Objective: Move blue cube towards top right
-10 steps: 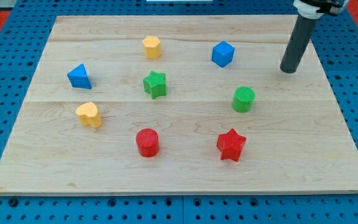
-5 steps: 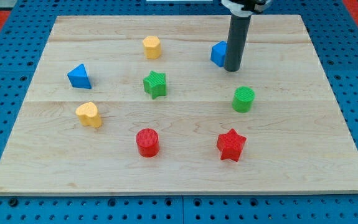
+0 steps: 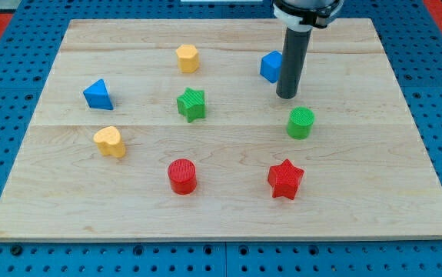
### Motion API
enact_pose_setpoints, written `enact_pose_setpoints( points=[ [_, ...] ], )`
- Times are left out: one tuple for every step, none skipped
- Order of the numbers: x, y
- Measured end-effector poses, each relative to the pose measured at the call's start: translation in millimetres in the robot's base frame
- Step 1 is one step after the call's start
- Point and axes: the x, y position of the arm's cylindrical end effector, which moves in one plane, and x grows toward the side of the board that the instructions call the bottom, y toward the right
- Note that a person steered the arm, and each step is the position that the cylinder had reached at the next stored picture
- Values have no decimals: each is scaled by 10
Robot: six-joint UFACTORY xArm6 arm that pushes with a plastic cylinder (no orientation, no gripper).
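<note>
The blue cube (image 3: 270,66) sits on the wooden board (image 3: 374,154) in the upper right part, partly hidden behind my rod. My tip (image 3: 286,96) rests on the board just below and to the right of the cube, between it and the green cylinder (image 3: 301,122). I cannot tell whether the rod touches the cube.
A yellow hexagonal block (image 3: 187,58) is at the top middle, a green star (image 3: 191,104) at the centre, a blue triangle (image 3: 98,94) and a yellow heart (image 3: 110,141) at the left. A red cylinder (image 3: 181,175) and a red star (image 3: 285,178) lie near the bottom.
My tip swept left from the board's right side to the blue cube, then slid a little toward the view's bottom. The blocks have not visibly moved.
</note>
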Motion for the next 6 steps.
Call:
enact_pose_setpoints(
  points=[
    [-283, -77],
    [-420, -541],
    [-532, -536],
    [-632, -218],
    [-703, -293],
    [-599, -325]
  ],
)
